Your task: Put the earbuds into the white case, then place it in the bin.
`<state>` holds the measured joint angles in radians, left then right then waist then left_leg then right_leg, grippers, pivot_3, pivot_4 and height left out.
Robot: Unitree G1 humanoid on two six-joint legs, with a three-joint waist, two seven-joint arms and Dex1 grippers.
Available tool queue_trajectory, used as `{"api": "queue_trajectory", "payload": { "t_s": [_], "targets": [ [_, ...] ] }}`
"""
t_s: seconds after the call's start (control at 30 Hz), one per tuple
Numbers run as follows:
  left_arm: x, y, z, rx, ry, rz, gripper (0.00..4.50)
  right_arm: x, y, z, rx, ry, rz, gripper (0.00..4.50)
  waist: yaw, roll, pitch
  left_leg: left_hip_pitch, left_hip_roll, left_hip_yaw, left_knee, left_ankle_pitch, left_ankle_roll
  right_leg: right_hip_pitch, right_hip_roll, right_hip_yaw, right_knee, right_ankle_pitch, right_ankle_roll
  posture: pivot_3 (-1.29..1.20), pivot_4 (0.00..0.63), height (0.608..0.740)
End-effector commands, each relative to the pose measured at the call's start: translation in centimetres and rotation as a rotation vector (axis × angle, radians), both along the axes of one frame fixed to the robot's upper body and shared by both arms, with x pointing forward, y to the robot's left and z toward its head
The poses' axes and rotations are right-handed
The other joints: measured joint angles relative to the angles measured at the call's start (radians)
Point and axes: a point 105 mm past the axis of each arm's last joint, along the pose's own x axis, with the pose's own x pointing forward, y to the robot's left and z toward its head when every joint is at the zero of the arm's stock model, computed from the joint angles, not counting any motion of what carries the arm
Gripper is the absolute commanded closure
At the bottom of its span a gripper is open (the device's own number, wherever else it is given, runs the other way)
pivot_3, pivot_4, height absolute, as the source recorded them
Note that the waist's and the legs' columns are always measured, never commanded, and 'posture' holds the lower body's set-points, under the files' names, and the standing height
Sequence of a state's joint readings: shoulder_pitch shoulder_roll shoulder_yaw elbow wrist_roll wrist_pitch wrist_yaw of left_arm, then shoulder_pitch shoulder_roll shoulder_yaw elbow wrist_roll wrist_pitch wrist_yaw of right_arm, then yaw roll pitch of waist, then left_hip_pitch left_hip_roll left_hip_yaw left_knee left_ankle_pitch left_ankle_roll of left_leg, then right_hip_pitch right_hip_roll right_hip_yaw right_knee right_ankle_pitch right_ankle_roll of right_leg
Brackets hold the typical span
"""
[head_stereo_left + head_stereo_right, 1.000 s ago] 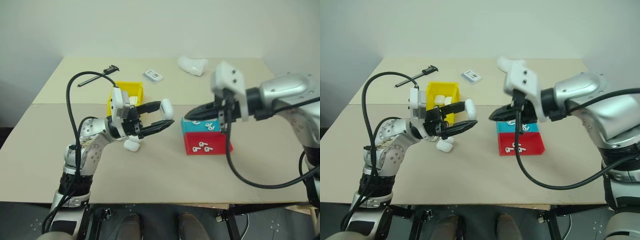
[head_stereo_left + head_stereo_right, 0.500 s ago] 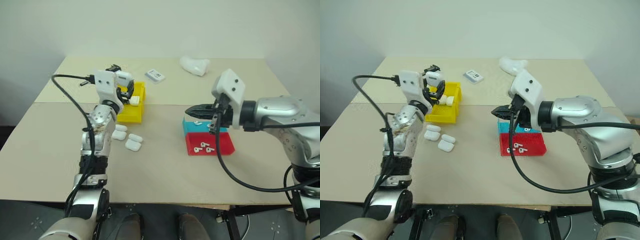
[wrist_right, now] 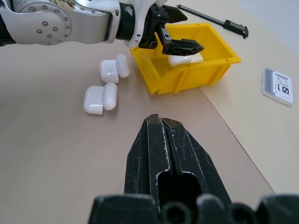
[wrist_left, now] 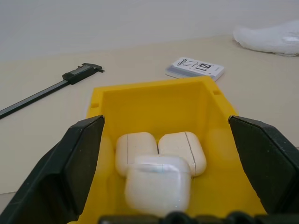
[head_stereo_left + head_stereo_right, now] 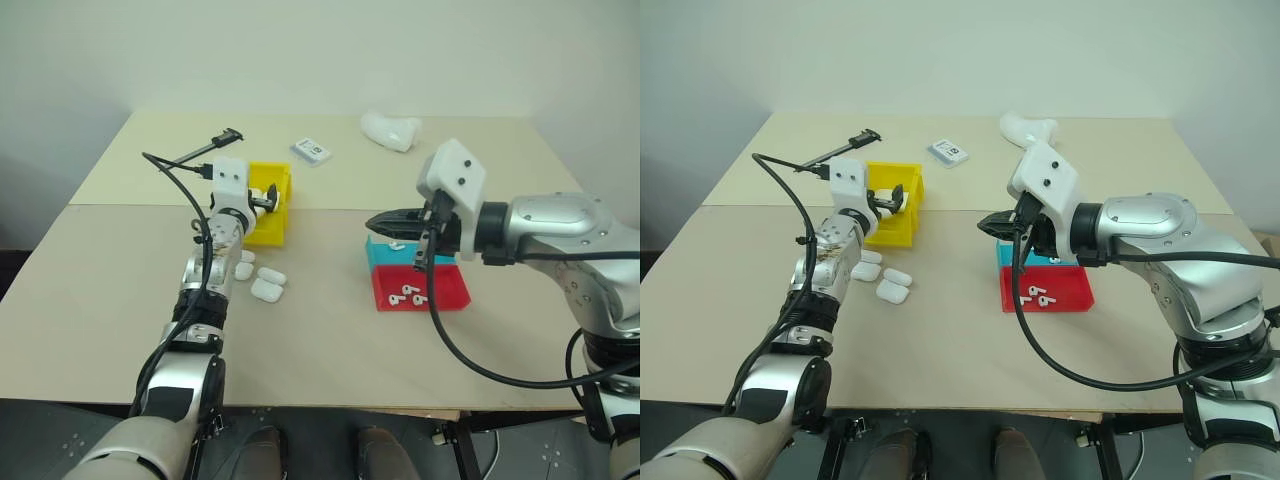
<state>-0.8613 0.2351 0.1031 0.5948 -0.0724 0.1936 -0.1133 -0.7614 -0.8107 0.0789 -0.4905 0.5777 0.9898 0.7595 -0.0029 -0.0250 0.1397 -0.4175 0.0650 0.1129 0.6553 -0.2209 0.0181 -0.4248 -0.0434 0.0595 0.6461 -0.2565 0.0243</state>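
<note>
Over the bright yellow rectangular plastic bin (image 5: 267, 206) at the left-centre of the tan table (image 5: 320, 330), our left gripper (image 4: 166, 163) has its black fingers spread wide, nothing pinched. In the left wrist view, one glossy white pebble-shaped earbud case (image 4: 158, 184) sits between the fingers, blurred, touching neither, in front of two more closed cases (image 4: 161, 150) lying side by side on the bin floor. Just near of the bin, two open white cases (image 5: 257, 280) lie on the table. Our right gripper (image 5: 374, 223) hangs right of centre, fingers pressed together and empty, above the far edge of the shallow teal tray (image 5: 385, 254). Touching it on the near side is the shallow red tray (image 5: 445, 291), holding tiny white stemmed earbuds (image 5: 408, 293). Far side of the table: black caliper (image 5: 195, 154), small white card (image 5: 309, 151), lumpy white object (image 5: 389, 129).
</note>
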Motion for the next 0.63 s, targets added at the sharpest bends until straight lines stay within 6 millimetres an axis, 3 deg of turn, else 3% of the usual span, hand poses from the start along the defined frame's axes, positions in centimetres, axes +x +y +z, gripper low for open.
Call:
{"api": "queue_trajectory", "payload": {
  "t_s": [0.03, 0.13, 0.27, 0.37, 0.47, 0.63],
  "targets": [
    [-1.1, 0.4, 3.1, 0.035, -0.116, -0.038, 0.02, -0.4, -0.6, 1.1, 0.02, -0.045, -0.017, 4.5, 0.0, 0.0, 0.0, 0.0, 0.0, 0.0, 0.0, 0.0, 0.0, 0.0, 0.0, 0.0, 0.0, 0.0, 0.0, 0.0, 0.15, 0.74],
    [-4.6, 0.7, 4.6, 0.057, -0.171, -0.219, 0.02, -0.1, -1.1, 0.6, 0.06, -0.072, -0.048, 4.5, -0.012, 0.0, 0.0, 0.0, 0.001, 0.0, 0.0, 0.0, 0.0, 0.0, 0.0, 0.0, 0.0, 0.0, 0.0, 0.0, 0.15, 0.74],
    [-9.2, 0.8, 5.0, 0.07, -0.162, -0.433, 0.02, 0.1, -2.2, -0.8, 0.084, -0.107, -0.081, 4.5, -0.012, 0.0, 0.0, 0.001, 0.001, -0.001, -0.001, 0.001, -0.002, -0.001, 0.0, 0.002, 0.002, 0.0, 0.0, 0.0, 0.15, 0.74],
    [-13.6, 1.3, 4.8, 0.171, -0.08, -0.638, 0.02, 0.0, -3.9, -3.3, 0.095, -0.045, -0.08, 4.5, -0.013, 0.0, 0.0, 0.003, 0.001, 0.001, -0.001, 0.001, -0.003, 0.001, 0.0, 0.001, 0.002, 0.0, 0.0, 0.0, 0.15, 0.74],
    [-16.8, 1.6, 4.8, 0.215, -0.007, -0.773, 0.02, -0.5, -5.2, -4.7, 0.109, -0.002, -0.079, 4.5, -0.008, 0.0, 0.0, 0.006, 0.001, 0.001, -0.002, 0.001, -0.002, 0.003, -0.001, 0.001, 0.001, 0.0, 0.0, 0.0, 0.15, 0.74],
    [-21.5, 1.7, 4.5, 0.215, 0.115, -0.99, 0.02, -1.4, -6.6, -5.5, 0.082, 0.007, -0.066, 4.5, -0.011, 0.0, 0.0, 0.008, 0.001, 0.001, -0.004, 0.001, -0.002, 0.003, -0.001, 0.002, 0.001, -0.001, 0.0, 0.0, 0.15, 0.74]
  ]
}}
